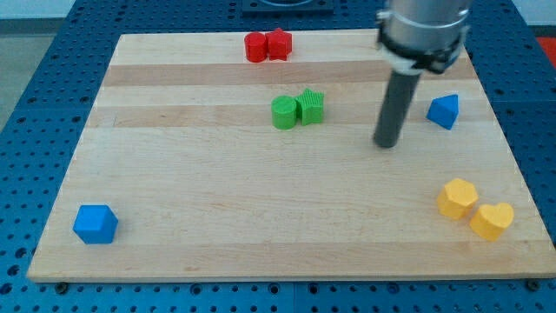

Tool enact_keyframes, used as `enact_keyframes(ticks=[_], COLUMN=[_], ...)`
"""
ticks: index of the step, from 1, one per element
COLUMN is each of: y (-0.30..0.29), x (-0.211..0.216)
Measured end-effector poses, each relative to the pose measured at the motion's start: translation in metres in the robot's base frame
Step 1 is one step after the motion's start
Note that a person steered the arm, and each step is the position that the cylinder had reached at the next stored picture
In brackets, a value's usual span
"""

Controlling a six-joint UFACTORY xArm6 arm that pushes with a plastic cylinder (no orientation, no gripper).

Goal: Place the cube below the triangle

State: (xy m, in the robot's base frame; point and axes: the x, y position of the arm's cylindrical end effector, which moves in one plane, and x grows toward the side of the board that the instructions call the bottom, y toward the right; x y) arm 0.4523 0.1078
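Observation:
The blue cube [95, 224] sits near the board's bottom left corner. The blue triangle [443, 111] sits near the view's right edge, in the upper part of the board. My tip [386, 143] rests on the board a little left of and below the triangle, not touching it. The cube is far off to the tip's lower left.
Two red blocks [266, 45] touch each other at the board's top edge. A green cylinder [284, 113] and a green star [310, 106] sit together near the middle. A yellow hexagon [457, 197] and a yellow heart [492, 220] lie at the bottom right. The wooden board [217, 200] rests on a blue perforated table.

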Motion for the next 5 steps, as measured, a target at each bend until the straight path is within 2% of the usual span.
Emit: enact_keyframes(ticks=[1,5], y=[-0.070,-0.329], x=[0.024,0.030])
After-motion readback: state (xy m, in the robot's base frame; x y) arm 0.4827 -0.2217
